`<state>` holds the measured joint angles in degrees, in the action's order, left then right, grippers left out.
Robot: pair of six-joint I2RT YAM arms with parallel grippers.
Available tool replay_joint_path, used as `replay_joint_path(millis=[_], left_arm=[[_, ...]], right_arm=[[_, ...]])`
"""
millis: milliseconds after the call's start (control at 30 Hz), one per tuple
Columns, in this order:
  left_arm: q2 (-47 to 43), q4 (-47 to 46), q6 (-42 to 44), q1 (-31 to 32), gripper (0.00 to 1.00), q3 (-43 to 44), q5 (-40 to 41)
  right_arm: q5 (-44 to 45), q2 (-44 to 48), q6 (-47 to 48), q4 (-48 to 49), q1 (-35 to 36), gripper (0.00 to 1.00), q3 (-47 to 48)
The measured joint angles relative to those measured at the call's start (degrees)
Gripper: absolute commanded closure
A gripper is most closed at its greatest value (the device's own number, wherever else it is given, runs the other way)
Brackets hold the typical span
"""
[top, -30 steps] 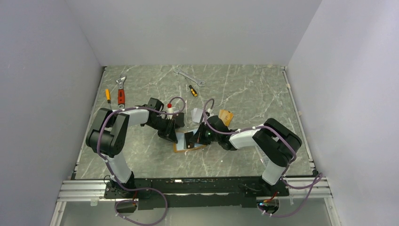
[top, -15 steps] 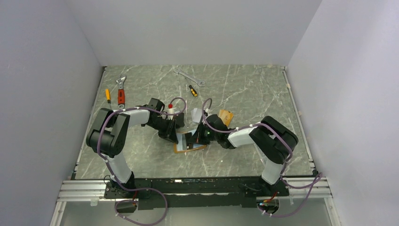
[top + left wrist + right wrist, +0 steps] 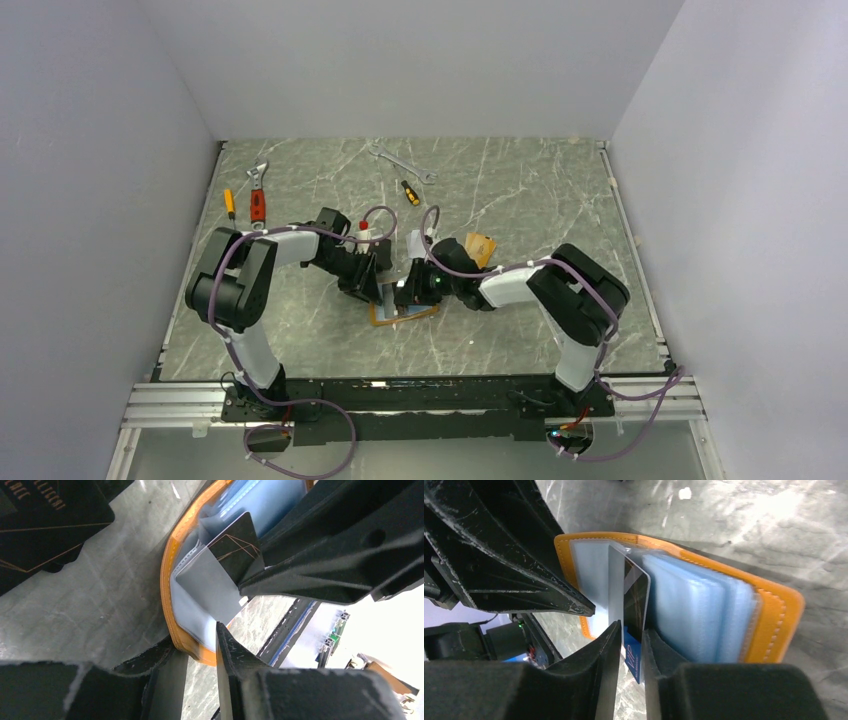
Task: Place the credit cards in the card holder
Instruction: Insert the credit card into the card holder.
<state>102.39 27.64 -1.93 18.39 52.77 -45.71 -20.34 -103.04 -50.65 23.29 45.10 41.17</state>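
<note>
The orange card holder (image 3: 408, 315) lies open mid-table, its clear pockets fanned up. My left gripper (image 3: 372, 288) is part open at the holder's near edge; in the left wrist view the orange rim (image 3: 172, 580) sits between its jaws (image 3: 196, 647). My right gripper (image 3: 408, 293) is opening around a silver-grey and black credit card (image 3: 634, 592), which stands on edge among the pockets of the holder (image 3: 774, 615). That card (image 3: 227, 555) also shows in the left wrist view. An orange-tan card (image 3: 480, 247) and a pale card (image 3: 418, 243) lie behind the holder.
A blue VIP card (image 3: 634, 662) lies under the right gripper. Dark cards (image 3: 45, 520) lie left of the holder. A red-handled wrench (image 3: 258, 195), a yellow screwdriver (image 3: 229, 203), a spanner (image 3: 403, 164), a small screwdriver (image 3: 410, 192) and a red-capped bottle (image 3: 362, 232) sit further back.
My right gripper has moved slightly left over the open holder, closer to the left gripper. The left gripper has stayed on the holder's edge.
</note>
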Motion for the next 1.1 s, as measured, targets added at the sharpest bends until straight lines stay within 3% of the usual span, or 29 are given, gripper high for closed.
replay_joint_path(millis=[67,167,633,933,1100], left_arm=[[0.02,-0.2,0.0,-0.02,0.69,0.0,-0.85],[0.0,-0.63,0.0,-0.07,0.7,-0.02,-1.75],[-1.6,-2.12,0.0,-2.93,0.74,-0.28,-2.54],[-1.6,-2.89,0.02,-2.49,0.77,-0.31,-2.91],[-1.51,-2.97,0.28,-2.16,0.95,-0.31,-2.12]], right_arm=[[0.94,0.66,0.59,-1.07,0.85,0.5,0.46],[3.19,2.6,1.86,-3.39,2.67,0.43,1.29],[14.14,5.64,5.97,-13.9,8.35,0.38,4.61],[17.59,4.09,8.41,-20.76,10.82,0.29,9.73],[17.51,3.04,10.54,-23.71,11.26,0.29,12.11]])
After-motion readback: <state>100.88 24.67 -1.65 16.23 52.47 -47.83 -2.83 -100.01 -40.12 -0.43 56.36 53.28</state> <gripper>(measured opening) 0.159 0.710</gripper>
